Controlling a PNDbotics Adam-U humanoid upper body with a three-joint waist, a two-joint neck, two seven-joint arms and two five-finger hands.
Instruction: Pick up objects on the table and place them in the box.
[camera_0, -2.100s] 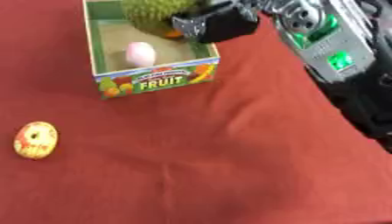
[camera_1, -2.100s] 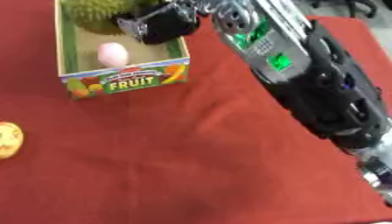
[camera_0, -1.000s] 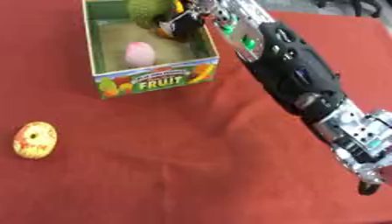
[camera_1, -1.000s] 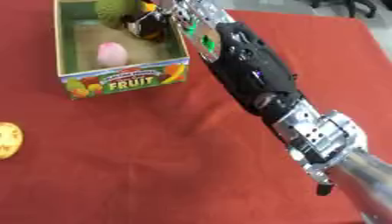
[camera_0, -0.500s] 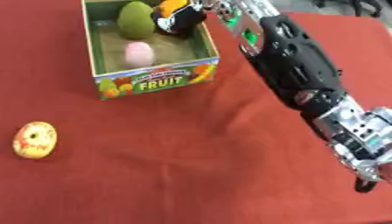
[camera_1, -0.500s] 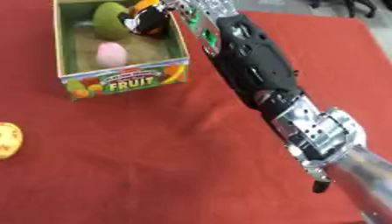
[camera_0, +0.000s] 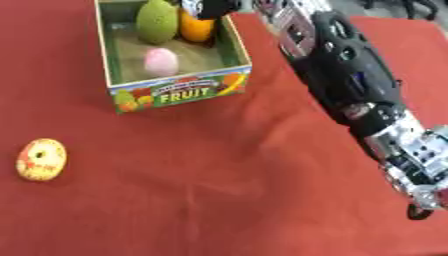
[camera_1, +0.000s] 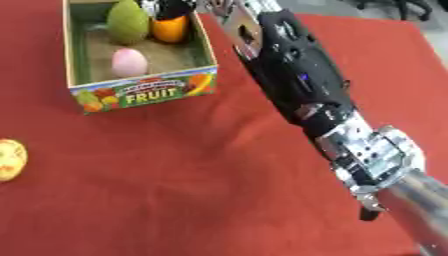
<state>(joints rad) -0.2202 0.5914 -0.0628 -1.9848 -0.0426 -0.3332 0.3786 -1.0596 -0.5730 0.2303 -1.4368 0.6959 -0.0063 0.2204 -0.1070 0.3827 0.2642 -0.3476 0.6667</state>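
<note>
Apple (camera_0: 40, 159), yellow with red flecks, lay alone on the red cloth (camera_0: 201, 200) at the near left, well apart from the box (camera_0: 179, 91); nearly round, its slightly longer axis ran left to right. It looked light, best taken across its sides. Farther off, the box, labelled FRUIT, held a pink egg-shaped item (camera_0: 161, 61), a green fruit (camera_0: 157, 21) and an orange fruit (camera_0: 196, 27). The right hand (camera_0: 213, 6) hovered over the far right corner, just above the orange fruit; whether its fingers were spread or curled could not be told. The left hand was out of view.
</note>
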